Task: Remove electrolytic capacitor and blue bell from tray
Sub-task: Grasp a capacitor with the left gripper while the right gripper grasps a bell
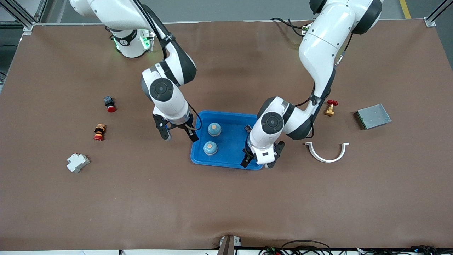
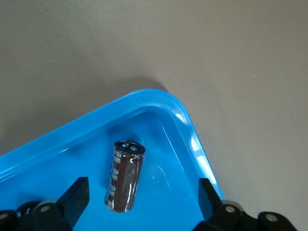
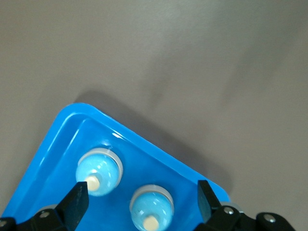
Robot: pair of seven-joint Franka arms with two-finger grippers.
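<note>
Both sets of jaws stand wide apart and empty, which suits where I have them. I've got the left gripper point(image 1: 259, 159) over the corner of the shallow bright-blue plastic tray point(image 1: 231, 141) nearest the left arm's end and the front camera. In the left wrist view its fingers point(image 2: 74, 197) straddle the dark brown cylindrical electrolytic capacitor point(image 2: 124, 175), which lies on its side on the tray floor close to a rounded corner. Lying flat like that, I judge it wants a pinch across its barrel, so the open spread is right for coming down around it.

The right gripper point(image 1: 178, 134) hangs at the tray edge toward the right arm's end. Its wrist view shows two pale-blue domed bells, one blue bell point(image 3: 98, 172) toward one finger, the second bell point(image 3: 151, 211) between the fingers. Both stand upright on their grey bases inside the tray, one nearer the front camera than the other.

Nothing has left the tray yet, by my reading. Scattered on the brown surface point(image 1: 226, 198) well apart from the tray are a grey metal box point(image 1: 373, 116), a white curved clip point(image 1: 327, 151) and a red-handled brass valve point(image 1: 331, 107).
</note>
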